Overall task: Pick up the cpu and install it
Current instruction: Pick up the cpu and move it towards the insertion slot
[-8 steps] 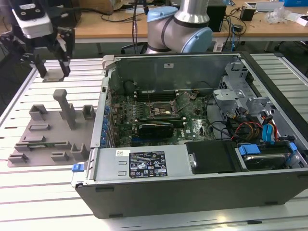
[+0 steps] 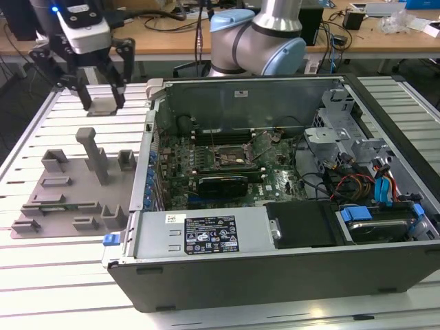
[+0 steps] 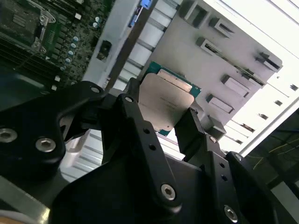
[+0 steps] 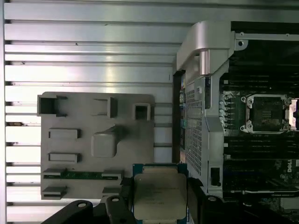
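My gripper (image 2: pixel 103 102) hangs above the slatted table at the exterior view's left, beyond the grey moulded tray (image 2: pixel 48 206). It is shut on the cpu (image 2: pixel 104 106), a flat square chip with a silvery top. In both wrist views the cpu (image 3: pixel 164 100) (image 4: pixel 159 198) sits clamped between the two black fingers (image 3: pixel 135 116) (image 4: pixel 122 193), with a green edge showing around it. The motherboard's metal-framed socket (image 2: pixel 230 152) (image 4: pixel 268 114) lies open inside the computer case (image 2: pixel 275 275), well to the exterior view's right of the gripper.
The case's raised side wall (image 2: pixel 152 137) (image 4: pixel 205 93) stands between the gripper and the motherboard. The tray (image 4: pixel 93 140) carries upright posts and slots. Cables, a drive cage and a power supply fill the case's right and front. The arm's body (image 2: pixel 258 41) rises behind the case.
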You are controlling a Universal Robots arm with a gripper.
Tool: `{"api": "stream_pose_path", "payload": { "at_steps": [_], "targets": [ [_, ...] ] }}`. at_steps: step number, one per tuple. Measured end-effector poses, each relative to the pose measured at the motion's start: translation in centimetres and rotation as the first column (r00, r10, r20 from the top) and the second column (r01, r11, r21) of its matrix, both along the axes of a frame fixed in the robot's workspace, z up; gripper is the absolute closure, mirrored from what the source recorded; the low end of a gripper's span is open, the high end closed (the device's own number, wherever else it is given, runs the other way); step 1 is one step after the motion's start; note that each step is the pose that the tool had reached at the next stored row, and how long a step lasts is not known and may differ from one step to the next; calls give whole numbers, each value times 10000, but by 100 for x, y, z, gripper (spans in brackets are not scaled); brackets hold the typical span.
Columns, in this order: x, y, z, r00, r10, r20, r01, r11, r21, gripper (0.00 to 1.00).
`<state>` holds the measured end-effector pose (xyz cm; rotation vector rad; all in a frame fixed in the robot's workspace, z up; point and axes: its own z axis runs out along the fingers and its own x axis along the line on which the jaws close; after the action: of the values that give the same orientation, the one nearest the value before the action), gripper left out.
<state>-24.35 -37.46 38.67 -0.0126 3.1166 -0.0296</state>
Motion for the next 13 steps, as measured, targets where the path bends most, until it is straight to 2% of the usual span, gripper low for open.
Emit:
{"api": "stream_pose_path", "payload": {
  "at_steps": [7,11,13],
  "targets": [
    [311,0,1,10000,-2,-4,2,10000,-1,45],
    [610,0,1,10000,-1,-7,1,10000,-1,45],
    [701,0,0,10000,-1,-8,1,10000,-1,45]
  ]
}}
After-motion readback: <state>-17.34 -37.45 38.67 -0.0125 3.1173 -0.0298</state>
